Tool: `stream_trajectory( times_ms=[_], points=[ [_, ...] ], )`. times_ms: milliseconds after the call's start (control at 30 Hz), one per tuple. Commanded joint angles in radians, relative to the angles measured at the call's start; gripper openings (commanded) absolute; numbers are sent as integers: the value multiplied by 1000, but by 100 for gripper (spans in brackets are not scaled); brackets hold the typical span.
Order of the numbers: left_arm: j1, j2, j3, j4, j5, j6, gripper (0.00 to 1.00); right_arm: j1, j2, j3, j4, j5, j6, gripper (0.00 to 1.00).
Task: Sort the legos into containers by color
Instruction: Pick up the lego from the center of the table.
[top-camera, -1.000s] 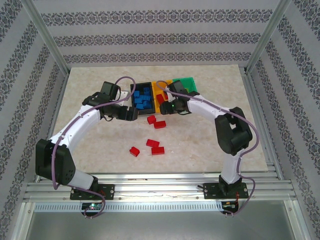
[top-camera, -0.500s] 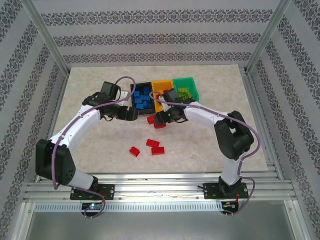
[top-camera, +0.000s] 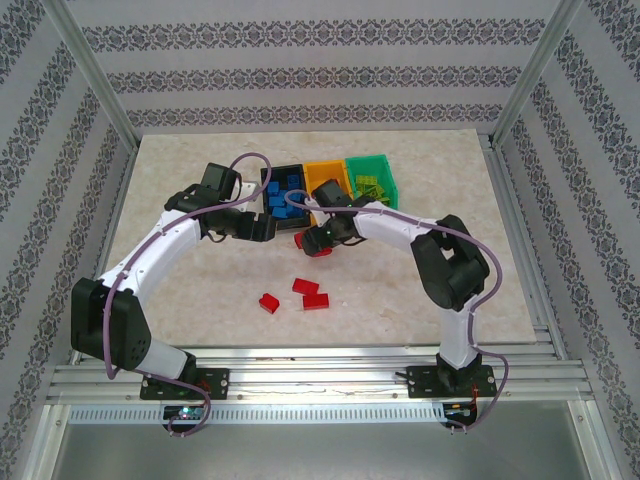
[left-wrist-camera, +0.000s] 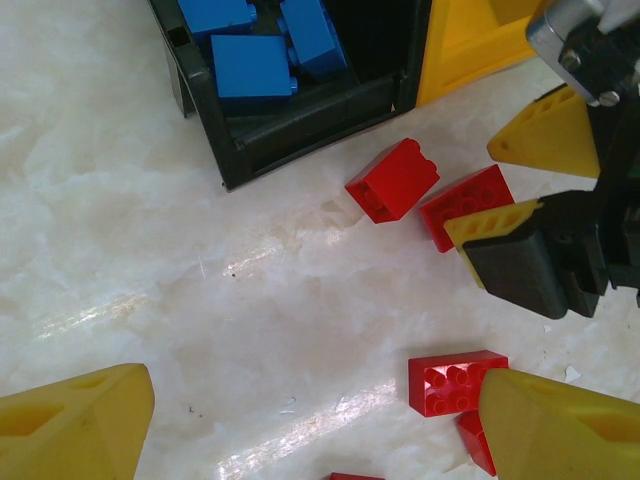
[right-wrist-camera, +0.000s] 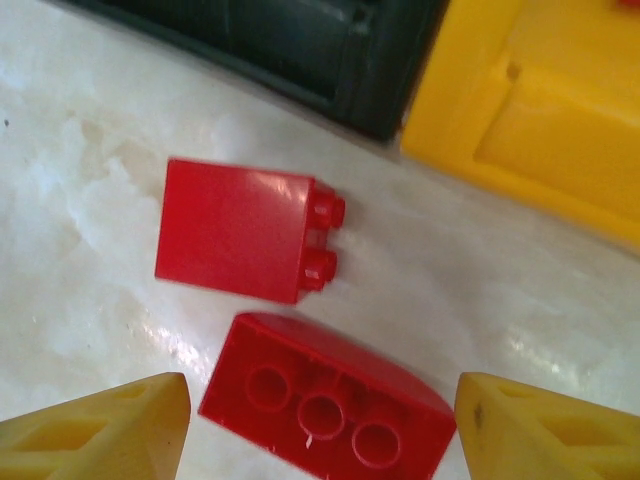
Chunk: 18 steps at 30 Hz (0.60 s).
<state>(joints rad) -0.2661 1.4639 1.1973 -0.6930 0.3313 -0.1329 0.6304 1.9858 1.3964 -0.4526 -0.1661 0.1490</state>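
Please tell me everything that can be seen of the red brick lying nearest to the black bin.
The red brick is a small block of glossy plastic. It lies tipped on its side on the pale marbled table, two studs pointing sideways. It rests just in front of the black bin, apart from it. A second red brick lies close beside it, under the open right gripper. No gripper touches it.

1. Pale cream marble-patterned tabletop, glossy, with soft reflections of overhead light.
2. White walls with grey ornamental wallpaper stripes, on three sides.
3. Silver aluminium frame posts, slanting.
4. Silver slotted aluminium rails, near edge.
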Motion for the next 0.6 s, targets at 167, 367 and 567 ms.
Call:
stream_trajectory(
  times_ms=[167,367,567],
  points=[
    [14,-16,18,-29,-19,28,85,-2,61,40,-8,-32,-17,71],
    [14,-14,18,-28,-16,28,85,7,-2,-52,-8,-35,-12,71],
    [14,-8,19,-31,-13,28,85,59,-54,-119,-4,12,10,71]
  ],
)
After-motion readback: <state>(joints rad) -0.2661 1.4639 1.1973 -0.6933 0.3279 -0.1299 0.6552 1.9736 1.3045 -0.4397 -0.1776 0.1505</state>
